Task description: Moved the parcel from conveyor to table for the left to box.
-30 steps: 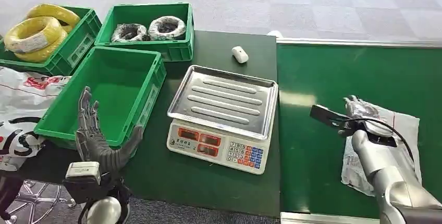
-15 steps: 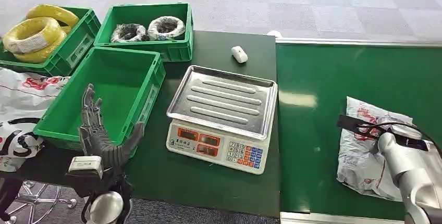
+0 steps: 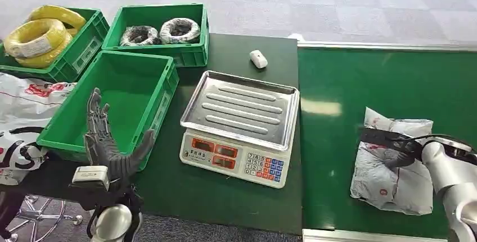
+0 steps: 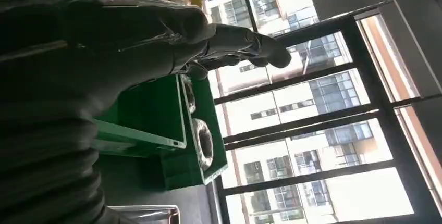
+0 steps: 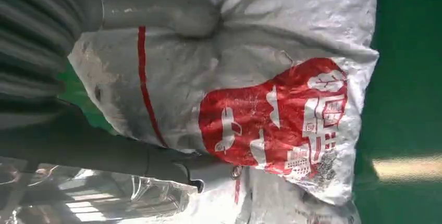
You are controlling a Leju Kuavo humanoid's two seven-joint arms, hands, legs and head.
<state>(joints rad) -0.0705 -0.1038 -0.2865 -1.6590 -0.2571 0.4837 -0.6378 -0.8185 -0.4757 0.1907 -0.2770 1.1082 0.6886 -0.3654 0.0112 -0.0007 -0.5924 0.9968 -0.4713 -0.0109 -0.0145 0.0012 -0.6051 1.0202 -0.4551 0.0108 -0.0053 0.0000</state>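
The parcel, a crumpled white plastic bag with red print, lies on the green conveyor at the near right. My right hand sits on top of it and grips it. In the right wrist view the thumb digs into the parcel from one side and the fingers clamp the other. My left hand is raised, open with fingers spread, in front of the empty green crate. The left wrist view shows the left hand holding nothing.
A scale with a steel pan stands on the dark table between crate and conveyor. A small white object lies behind it. Two green crates at the back hold yellow coils and dark coils. White bags lie far left.
My right hand has come down from above the conveyor onto the parcel and closed on it. The parcel has bunched up and shifted a little left. The left hand has barely moved.
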